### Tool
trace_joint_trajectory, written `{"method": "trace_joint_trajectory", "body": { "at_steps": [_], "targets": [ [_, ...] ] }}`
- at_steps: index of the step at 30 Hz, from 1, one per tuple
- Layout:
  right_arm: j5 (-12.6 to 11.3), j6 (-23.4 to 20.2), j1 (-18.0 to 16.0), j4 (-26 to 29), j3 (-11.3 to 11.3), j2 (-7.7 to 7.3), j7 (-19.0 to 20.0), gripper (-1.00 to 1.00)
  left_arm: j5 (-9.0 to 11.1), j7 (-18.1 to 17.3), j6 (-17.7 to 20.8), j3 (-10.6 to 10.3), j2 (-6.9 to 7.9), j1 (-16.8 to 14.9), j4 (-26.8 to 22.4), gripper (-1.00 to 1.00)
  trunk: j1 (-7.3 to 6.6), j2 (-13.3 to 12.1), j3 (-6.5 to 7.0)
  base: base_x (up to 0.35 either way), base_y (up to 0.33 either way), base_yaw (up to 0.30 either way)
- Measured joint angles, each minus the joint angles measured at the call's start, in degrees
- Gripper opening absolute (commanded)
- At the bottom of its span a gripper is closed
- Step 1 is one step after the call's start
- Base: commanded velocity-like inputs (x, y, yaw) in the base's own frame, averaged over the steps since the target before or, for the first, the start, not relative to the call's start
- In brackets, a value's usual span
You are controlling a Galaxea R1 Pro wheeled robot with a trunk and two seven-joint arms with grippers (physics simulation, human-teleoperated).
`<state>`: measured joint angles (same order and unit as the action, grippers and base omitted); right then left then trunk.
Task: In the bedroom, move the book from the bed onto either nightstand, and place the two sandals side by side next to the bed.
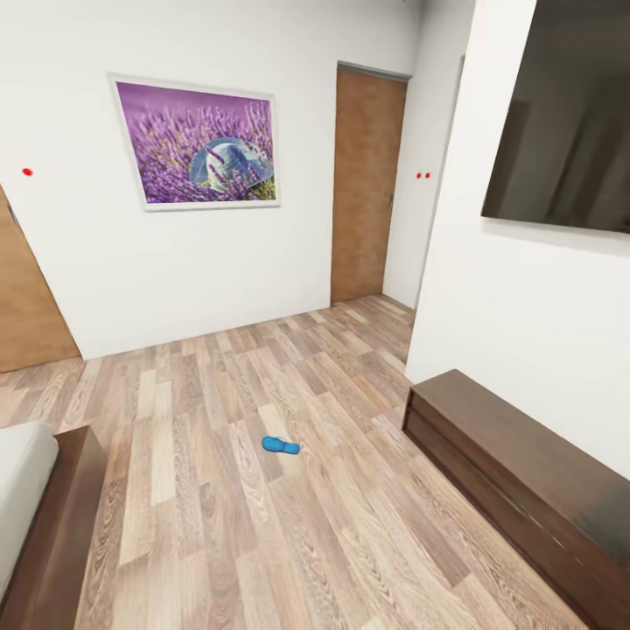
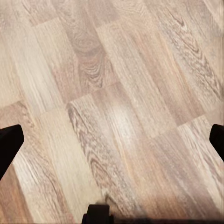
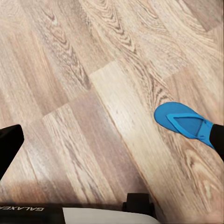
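Only legible txt: "GALAXEA", upside down in the right wrist view, on the robot's dark body panel. No other labels, nos. or signs can be read.

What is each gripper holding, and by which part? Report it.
Nothing is held. The left gripper and right gripper are both open over bare floor; a blue sandal lies ungrasped beside the right fingertip.

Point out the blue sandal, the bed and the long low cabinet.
blue sandal [image 1: 281, 445], head view, middle of its sole.
bed [image 1: 19, 477], head view, corner of the grey mattress.
long low cabinet [image 1: 516, 455], head view, its dark wooden top.
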<state>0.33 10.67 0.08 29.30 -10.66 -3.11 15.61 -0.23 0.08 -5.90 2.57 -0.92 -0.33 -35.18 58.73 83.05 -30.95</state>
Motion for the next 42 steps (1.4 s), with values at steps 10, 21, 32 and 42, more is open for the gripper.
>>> {"method": "trace_joint_trajectory", "body": {
  "at_steps": [10, 21, 32, 42],
  "targets": [
    [0.0, 0.0, 0.0, 0.0, 0.0, 0.0, 0.0, 1.0, 0.0, 0.0, 0.0, 0.0, 0.0, 0.0, 0.0, 1.0, 0.0, 0.0, 0.0, 0.0, 0.0, -0.274],
    [0.0, 0.0, 0.0, 0.0, 0.0, 0.0, 0.0, 1.0, 0.1, 0.0, 0.0, 0.0, 0.0, 0.0, 0.0, 1.0, -0.01, 0.0, 0.0, 0.031, 0.071, -0.274],
    [0.0, 0.0, 0.0, 0.0, 0.0, 0.0, 0.0, 1.0, 0.1, 0.0, 0.0, 0.0, 0.0, 0.0, 0.0, 1.0, 0.0, 0.0, 0.0, 0.041, 0.063, -0.274],
    [0.0, 0.0, 0.0, 0.0, 0.0, 0.0, 0.0, 1.0, 0.1, 0.0, 0.0, 0.0, 0.0, 0.0, 0.0, 1.0, 0.0, 0.0, 0.0, 0.001, 0.001, -0.273]
  ]
}}
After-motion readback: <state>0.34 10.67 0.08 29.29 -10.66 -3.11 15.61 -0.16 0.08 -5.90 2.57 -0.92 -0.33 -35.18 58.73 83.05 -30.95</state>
